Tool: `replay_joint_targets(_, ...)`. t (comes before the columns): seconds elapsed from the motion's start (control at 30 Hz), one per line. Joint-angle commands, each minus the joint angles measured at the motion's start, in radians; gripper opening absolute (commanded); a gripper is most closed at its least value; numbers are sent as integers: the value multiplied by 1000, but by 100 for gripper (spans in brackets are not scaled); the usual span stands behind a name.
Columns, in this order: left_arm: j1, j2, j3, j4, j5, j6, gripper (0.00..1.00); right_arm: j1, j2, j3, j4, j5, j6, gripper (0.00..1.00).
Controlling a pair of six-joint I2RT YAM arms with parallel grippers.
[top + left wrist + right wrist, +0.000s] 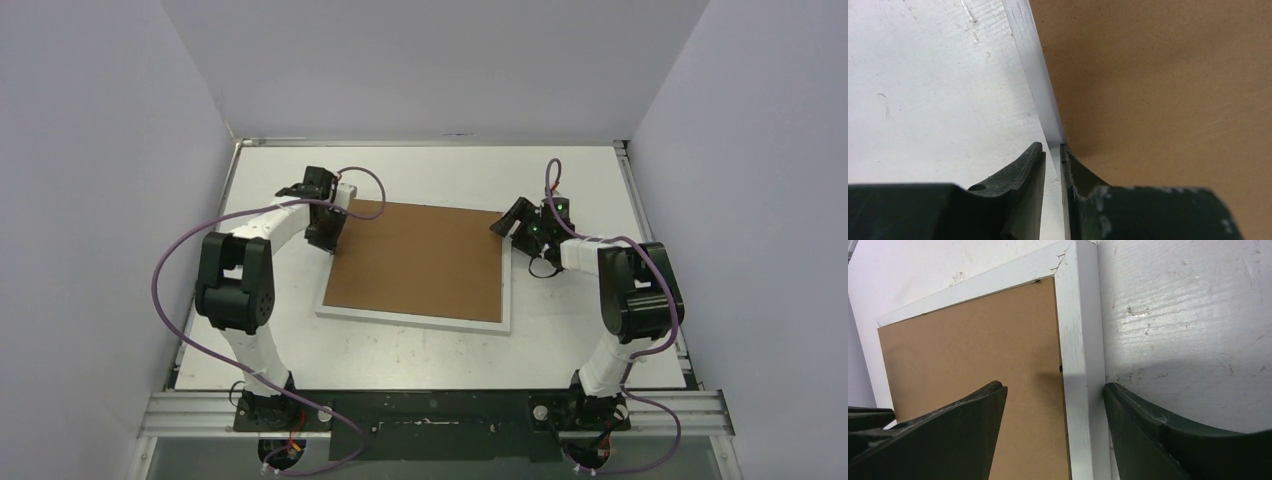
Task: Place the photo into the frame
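On the white table (pixel 560 180), at the middle of the top view, the frame (pixel 410 318) lies flat and face down, its white rails showing as a thin border around the brown backing board (pixel 420 260) that fills its back. The board sits inside the rails and looks flush with them, which suggests the back is closed up, or close to it.

The photo shows in none of the three views. If it is already in the frame it lies under the board, print side down (a likely reading, but one these pictures cannot confirm).

The left gripper (pixel 1052 152) is at the frame's left rail near the far left corner. Its fingers are drawn close together with the thin white edge running into the gap between them, so it appears clamped on the rail, probably to pin the frame in place. The right gripper (pixel 1054 387) stands at the right rail near the far right corner with its jaws apart, one finger over the board and the other just outside the rail, holding nothing. That straddle looks like a brace against sliding, or a grip being lined up.

Smaller details are doubtful: a dark tab (pixel 1060 368) on the rail's inner edge may be a retaining clip, and a crack (pixel 1063 262) marks the corner joint. Whether the right outer finger touches the rail is unclear.
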Motion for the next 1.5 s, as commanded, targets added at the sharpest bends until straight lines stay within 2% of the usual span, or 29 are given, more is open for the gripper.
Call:
replay_joint_targets(0.0, -41, 25, 48, 35, 71, -33, 17, 29, -8, -26, 2, -70, 13, 72)
replay_joint_targets(0.57, -94, -50, 74, 39, 157, -84, 17, 67, 16, -38, 28, -85, 24, 71)
replay_joint_targets(0.87, -96, -25, 68, 35, 153, -78, 17, 72, 16, -39, 20, -88, 17, 71)
replay_joint_targets(1.07, -45, -53, 164, -57, 180, -26, 18, 56, 0, -42, 5, -80, 4, 71)
replay_joint_targets(1.17, 8, -41, 245, -72, 141, 16, 24, 50, -4, -33, -5, -75, -1, 72)
replay_joint_targets(1.33, 93, 64, 333, -51, 89, 31, 27, 50, 0, -18, -7, -82, 5, 72)
replay_joint_targets(1.47, 121, 124, 344, -12, 65, 28, 27, 50, -8, -16, -17, -85, -1, 72)
